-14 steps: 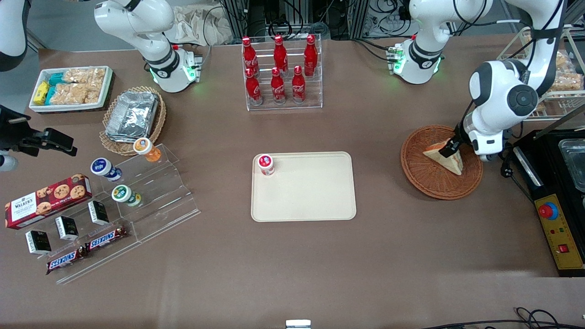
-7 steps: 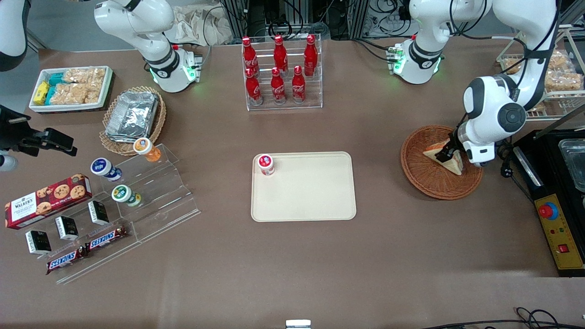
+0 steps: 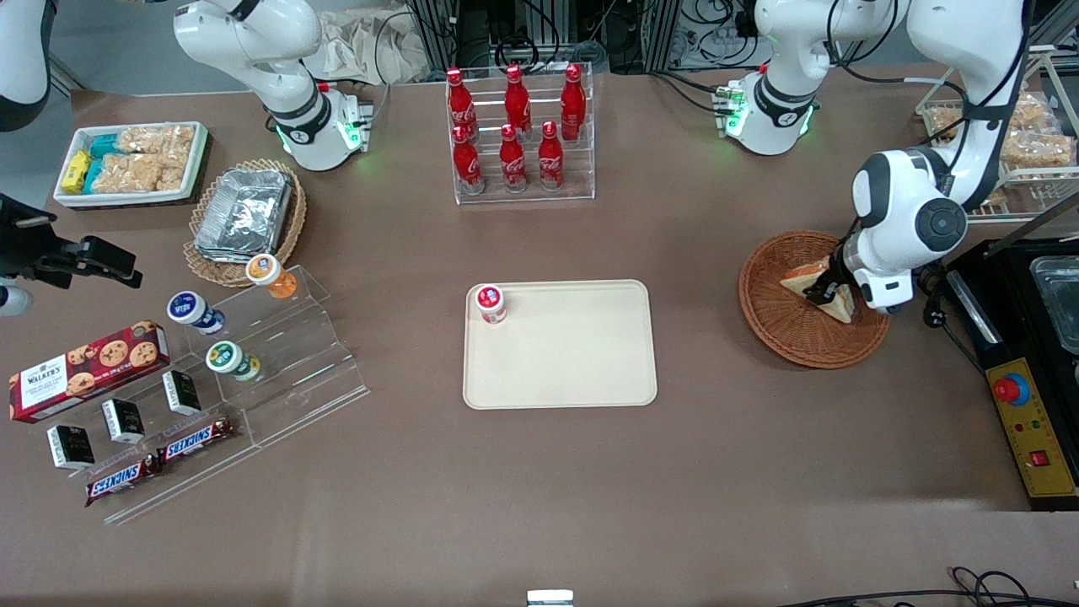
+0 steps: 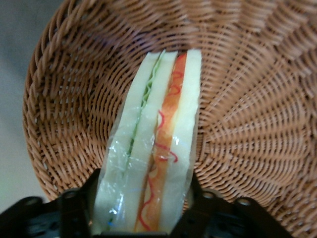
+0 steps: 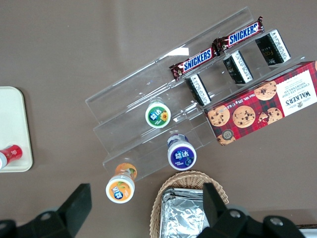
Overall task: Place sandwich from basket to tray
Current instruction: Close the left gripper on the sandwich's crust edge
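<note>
The sandwich, a clear-wrapped white bread wedge with red and green filling, stands on edge in the round reddish-brown wicker basket toward the working arm's end of the table. My left gripper reaches down into the basket, with its black fingers pressed on both bread faces, shut on the sandwich. In the left wrist view the sandwich runs out from between the gripper fingers over the basket weave. The beige tray lies flat mid-table, apart from the basket.
A small red-lidded cup stands on the tray's corner. A clear rack of red bottles stands farther from the camera. A black control box with a red button and a wire rack of snacks flank the basket.
The left arm has swung lower and closer over the basket. The sandwich has not moved.
</note>
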You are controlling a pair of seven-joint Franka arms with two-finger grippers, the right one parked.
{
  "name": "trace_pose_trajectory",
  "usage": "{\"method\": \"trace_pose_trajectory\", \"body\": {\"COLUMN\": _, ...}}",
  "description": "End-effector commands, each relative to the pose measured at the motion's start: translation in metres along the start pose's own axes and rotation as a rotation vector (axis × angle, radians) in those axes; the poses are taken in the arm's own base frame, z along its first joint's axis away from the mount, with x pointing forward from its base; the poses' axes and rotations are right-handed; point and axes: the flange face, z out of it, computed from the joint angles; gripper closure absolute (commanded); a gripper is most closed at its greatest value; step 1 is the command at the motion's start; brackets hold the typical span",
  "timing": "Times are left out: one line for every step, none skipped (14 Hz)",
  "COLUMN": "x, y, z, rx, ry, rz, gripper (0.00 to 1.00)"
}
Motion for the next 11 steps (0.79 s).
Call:
{"method": "trace_pose_trajectory", "body": {"x": 0.005, "y": 0.005, "z": -0.011, "rx": -0.042, "ry": 0.040, "rz": -0.072, "gripper": 0.85}}
{"method": "trace_pose_trajectory", "body": {"x": 0.004, "y": 0.006, "z": -0.017, "rx": -0.047, "ry": 0.043, "rz": -0.070, "gripper": 0.86}}
{"method": "trace_pose_trajectory", "body": {"x": 0.004, "y": 0.005, "z": -0.022, "rx": -0.044, "ry": 0.041, "rz": -0.065, "gripper": 0.86}}
{"method": "trace_pose_trajectory", "body": {"x": 0.004, "y": 0.006, "z": -0.031, "rx": -0.039, "ry": 0.038, "rz": -0.059, "gripper": 0.85}}
{"method": "trace_pose_trajectory", "body": {"x": 0.006, "y": 0.008, "z": -0.046, "rx": -0.022, "ry": 0.028, "rz": -0.054, "gripper": 0.85}}
{"method": "trace_pose_trajectory", "body": {"x": 0.008, "y": 0.010, "z": -0.060, "rx": 0.008, "ry": 0.010, "rz": -0.042, "gripper": 0.85}}
{"method": "trace_pose_trajectory", "body": {"x": 0.011, "y": 0.012, "z": -0.081, "rx": 0.037, "ry": -0.009, "rz": -0.014, "gripper": 0.85}}
{"method": "trace_pose_trajectory", "body": {"x": 0.014, "y": 0.017, "z": -0.102, "rx": 0.055, "ry": -0.021, "rz": 0.003, "gripper": 0.85}}
{"method": "trace_pose_trajectory", "body": {"x": 0.017, "y": 0.022, "z": -0.126, "rx": 0.066, "ry": -0.029, "rz": 0.014, "gripper": 0.85}}
{"method": "trace_pose_trajectory", "body": {"x": 0.019, "y": 0.027, "z": -0.148, "rx": 0.075, "ry": -0.035, "rz": 0.037, "gripper": 0.85}}
{"method": "trace_pose_trajectory", "body": {"x": 0.018, "y": 0.033, "z": -0.166, "rx": 0.079, "ry": -0.035, "rz": 0.067, "gripper": 0.84}}
